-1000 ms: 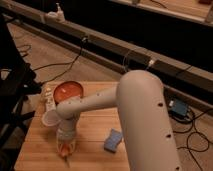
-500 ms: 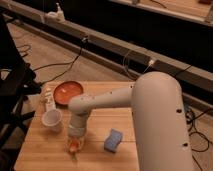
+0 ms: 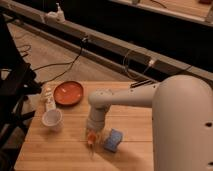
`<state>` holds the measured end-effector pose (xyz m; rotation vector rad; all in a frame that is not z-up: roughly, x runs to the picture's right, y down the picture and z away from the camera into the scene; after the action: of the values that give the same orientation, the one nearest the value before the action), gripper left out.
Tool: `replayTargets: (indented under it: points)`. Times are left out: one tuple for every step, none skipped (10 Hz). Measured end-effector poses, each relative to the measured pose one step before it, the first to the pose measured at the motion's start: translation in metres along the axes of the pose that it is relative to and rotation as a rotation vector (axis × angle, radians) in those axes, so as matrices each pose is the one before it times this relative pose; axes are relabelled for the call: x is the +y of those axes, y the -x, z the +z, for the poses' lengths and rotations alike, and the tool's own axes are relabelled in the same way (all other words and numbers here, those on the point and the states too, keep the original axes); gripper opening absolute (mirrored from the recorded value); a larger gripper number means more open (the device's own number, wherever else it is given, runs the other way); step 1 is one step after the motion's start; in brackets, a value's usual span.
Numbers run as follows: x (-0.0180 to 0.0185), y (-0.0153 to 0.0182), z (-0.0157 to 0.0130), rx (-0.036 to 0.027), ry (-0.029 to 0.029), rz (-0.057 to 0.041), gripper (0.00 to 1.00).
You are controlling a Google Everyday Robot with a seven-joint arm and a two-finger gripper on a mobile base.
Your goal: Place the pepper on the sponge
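The blue sponge (image 3: pixel 113 140) lies on the wooden table (image 3: pixel 60 150) near its front edge. My gripper (image 3: pixel 92 136) points down just left of the sponge, at the end of the white arm (image 3: pixel 125 102). The orange pepper (image 3: pixel 91 141) hangs from the gripper, its thin tip pointing down toward the tabletop. It sits right beside the sponge's left edge, apart from its top face. The arm's wrist hides the upper part of the pepper.
An orange-red plate (image 3: pixel 68 92) sits at the table's back left. A white cup (image 3: pixel 52 119) stands left of the gripper, with a small bottle-like object (image 3: pixel 48 99) behind it. Cables run over the floor beyond the table. A dark stand is at the far left.
The gripper with the pepper has moved right across the table, from near the white cup toward the sponge, and now sits beside the sponge's left edge.
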<state>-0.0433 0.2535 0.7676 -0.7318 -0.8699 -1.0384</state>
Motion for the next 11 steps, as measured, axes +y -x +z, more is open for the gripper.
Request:
replayTargets:
  points:
    - [0.01641,-0.00700,-0.01202,0.01416,-0.01122,0.04034,0.00]
    - [0.01563,-0.00586,-0.01004,0.01071,-0.01009,0.03804,0.00]
    - [0.00964,-0.00294,-0.00562,0.00402,-0.00647,0.02546,0.00]
    - [0.01595,-0.00223,-0.00527,-0.00300,-0.00857,0.04146,0.00]
    - [0.00957,-0.00009,-0.00205,-0.00665,-0.00884,0.02570,0.00]
    - [0.00932,0.00122,0.00023,-0.01024,-0.00624,0.02182,0.02]
    - [0.00578,0.00378,0.00231,-0.01348,-0.00187,0.01136,0.09]
    - [0.00405,0.00372,0.00389,-0.01188,0.00170,0.00493,0.21]
    - [0.00207,0.00322,0.00330,-0.00885,0.00447,-0.00147,0.31]
    - [0.00142,0.00173,0.00186,-0.00526,0.00169,0.00019,0.39]
    - [0.00131,0.00196,0.00224,-0.00560,0.00187,0.00000,0.51]
